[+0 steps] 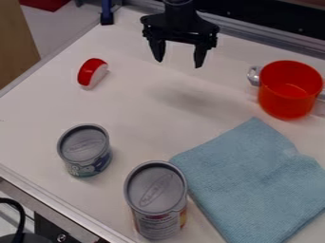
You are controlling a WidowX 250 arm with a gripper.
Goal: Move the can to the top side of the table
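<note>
Arm (179, 13) cropped above, cloth (254, 185) and pot handle (321, 95) cropped right, can print (155, 224) seemingly blurred

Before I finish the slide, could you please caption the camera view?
Open gripper above a table with two cans, cloth and pot.

Cans (86, 144) stand left of the cloth (254, 180), the pot (282, 102) behind.

Light: soft and fairly bright, falling broadly over the white tabletop (38, 123) | Shadow: a faint, blurry-edged patch (190, 100) is spreading mid-table | Glare: small highlights are glinting on the pot's metal handle (254, 76) and the rims of the smaller can (84, 144) and larger can (155, 190) | Background: black area (273, 16) at upper right is lying dim
</note>
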